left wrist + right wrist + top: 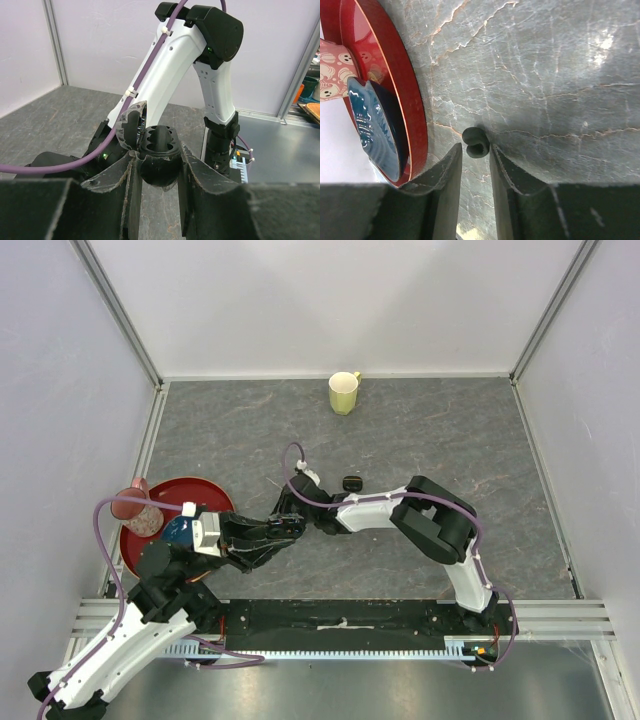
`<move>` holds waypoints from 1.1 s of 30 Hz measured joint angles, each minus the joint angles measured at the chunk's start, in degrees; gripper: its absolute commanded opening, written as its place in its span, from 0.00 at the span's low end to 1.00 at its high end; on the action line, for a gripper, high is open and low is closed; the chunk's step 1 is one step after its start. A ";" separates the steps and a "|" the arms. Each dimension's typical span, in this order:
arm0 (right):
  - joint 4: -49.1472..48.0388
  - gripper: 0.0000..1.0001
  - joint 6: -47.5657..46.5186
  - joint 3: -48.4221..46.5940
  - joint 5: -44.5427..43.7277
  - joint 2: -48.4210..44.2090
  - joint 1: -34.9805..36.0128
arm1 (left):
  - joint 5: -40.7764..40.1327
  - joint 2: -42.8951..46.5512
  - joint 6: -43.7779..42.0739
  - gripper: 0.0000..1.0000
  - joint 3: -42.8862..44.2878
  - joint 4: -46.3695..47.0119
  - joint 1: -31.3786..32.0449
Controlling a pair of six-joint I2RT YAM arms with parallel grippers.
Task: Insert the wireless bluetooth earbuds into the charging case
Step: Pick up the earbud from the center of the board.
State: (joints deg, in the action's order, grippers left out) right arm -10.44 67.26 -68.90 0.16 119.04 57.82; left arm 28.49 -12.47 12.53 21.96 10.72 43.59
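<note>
Right wrist view: the right gripper (475,148) is set narrow, and a black earbud (475,142) fills the gap at its very tips. It touches both fingers, but I judge it lying loose on the table (545,75) rather than pinched.
Left wrist view: the left gripper (157,152) is closed around the round black charging case (157,170), with the case's open top facing up.
Where the bud is: at the end of the right hand's fingers. The right hand's tip sits well below the case. The bud is not yet in a socket.
Risk, slip: there is no hold yet on the tiny curved bud. Once it is gripped, a nudge against the case rim could twist it or pop it out onto the table.
Risk, misalignment: if the stem is not lined up with its recess, pressing would jam the bud crosswise or push the case askew in the left hand's grip.
Risk, collision: the left hand is well above the right, so a small sideways error would not knock fingers together.
Case contents: the ribbed recesses are dark, and I cannot tell whether any bud sits inside.
Second case (351,483): on the table just beyond the right hand, closed as far as can be seen.
Red tray (415,120): beside the left hand, holding a blue bowl (370,125) and a pink patterned cup (335,70). Their contents are not visible.
Yellow mug (344,393): well beyond both hands, interior unclear.
</note>
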 measured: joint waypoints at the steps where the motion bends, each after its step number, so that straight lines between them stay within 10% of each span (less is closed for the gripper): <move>1: 0.11 0.37 -0.09 -0.24 -0.02 0.00 0.07 | 0.00 0.00 0.00 0.02 0.00 0.00 0.00; 33: 6.84 0.29 -6.51 -8.17 -5.07 3.10 2.36 | -1.11 0.00 -0.04 0.02 0.00 -0.17 0.00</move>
State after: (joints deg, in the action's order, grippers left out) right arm -3.60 60.75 -77.08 -4.91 122.15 60.18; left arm 27.38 -12.47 12.49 21.96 10.55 43.59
